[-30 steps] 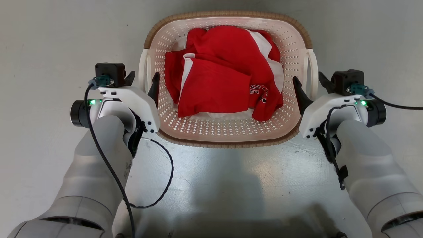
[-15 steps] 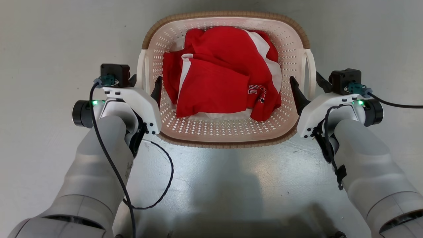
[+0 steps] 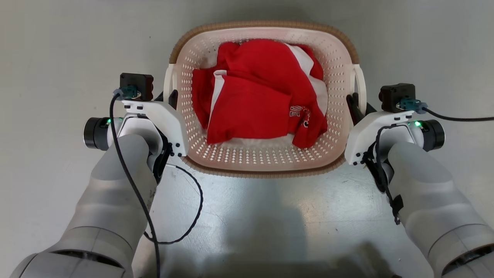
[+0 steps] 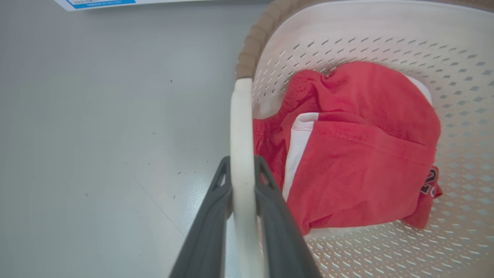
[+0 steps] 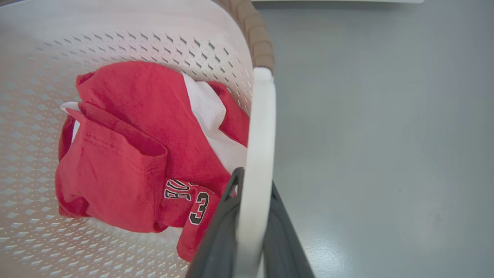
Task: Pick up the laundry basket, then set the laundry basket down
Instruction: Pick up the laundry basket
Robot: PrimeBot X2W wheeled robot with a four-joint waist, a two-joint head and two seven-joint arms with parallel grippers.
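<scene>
left gripper (image 4: 242, 166): spread a moment ago; I now have it pinching the left handle (image 4: 241, 112).
right gripper (image 5: 252, 179): likewise clamped on the right handle (image 5: 262, 116).
laundry basket (image 3: 262, 25): I judge it ready to lift.

Crumpled red shirt (image 3: 251, 112) and grey floor (image 3: 50, 50)
The shirt has white panels and dark lettering; a blue-labelled white washing machine stands on the floor.

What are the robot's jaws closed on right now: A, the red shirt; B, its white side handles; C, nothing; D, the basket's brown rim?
B: the left jaws clamp the left handle and the right jaws the right handle of the laundry basket.
</scene>
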